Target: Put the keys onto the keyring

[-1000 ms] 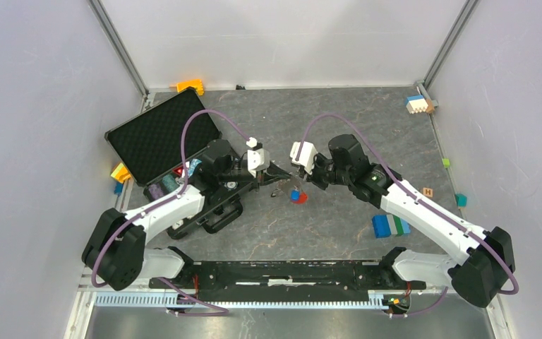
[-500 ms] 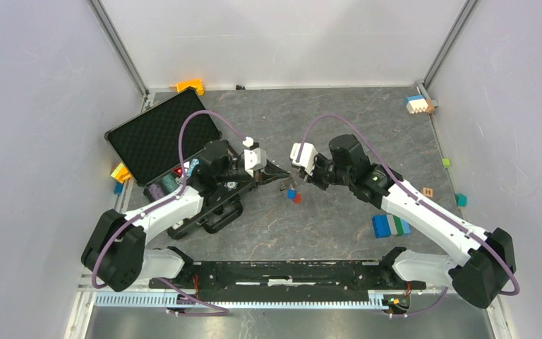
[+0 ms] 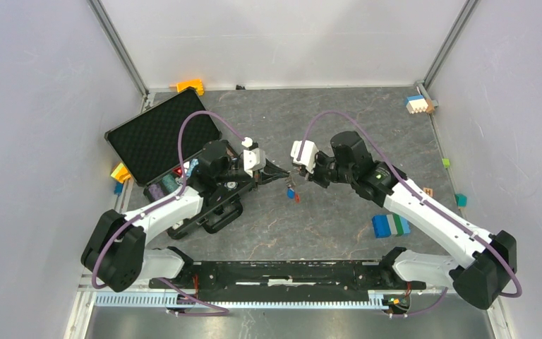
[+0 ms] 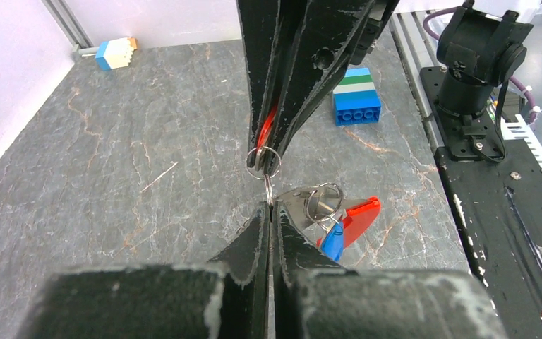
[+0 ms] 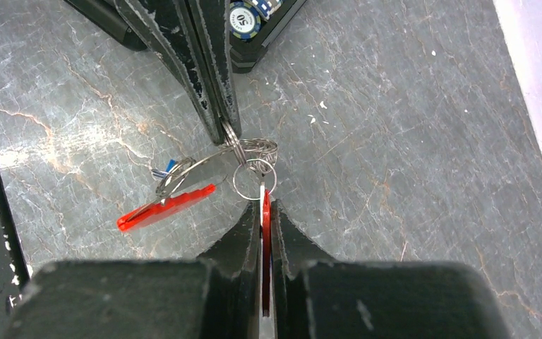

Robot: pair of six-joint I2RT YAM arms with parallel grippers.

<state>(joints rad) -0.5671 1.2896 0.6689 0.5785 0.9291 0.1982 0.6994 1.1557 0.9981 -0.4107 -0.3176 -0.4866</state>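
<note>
Both jaws meet tip to tip over the middle of the table (image 3: pixel 324 127). The bunch looks lifted off the surface.

Left jaws: closed tight on the wire at the ring end of the keyring (image 5: pixel 254 147). The silvery strap bends off just beside the tips.
Right jaws: closed flat on a red plastic piece. I read it as the red key (image 5: pixel 265 233), held by its head.
A small ring (image 5: pixel 254 178) sits right at the right tips, touching the strap. Neither wrist view shows whether it's threaded on or just hooked against it.

The long red clip (image 5: pixel 166 207) and the blue key (image 4: pixel 333 241) hang under the left tips. So blue looks done, and red is the step in hand.

How I'd run it:
- Left is the anchor, so grip firm. If it slips, the ring's gap rotates away.
- Right does the motion: small slides along the ring wire, not pulls away from it.
- Hold the key's plane square to the wire, else it jams in the split.
- Watch the dangling clip and blue key. If they swing into the ring they block the path.
- Don't open right until the key hangs on its own under a light tug.

Risk: tiny parts, thin wire, both grips at the very tips. Use slow, short moves.
</note>
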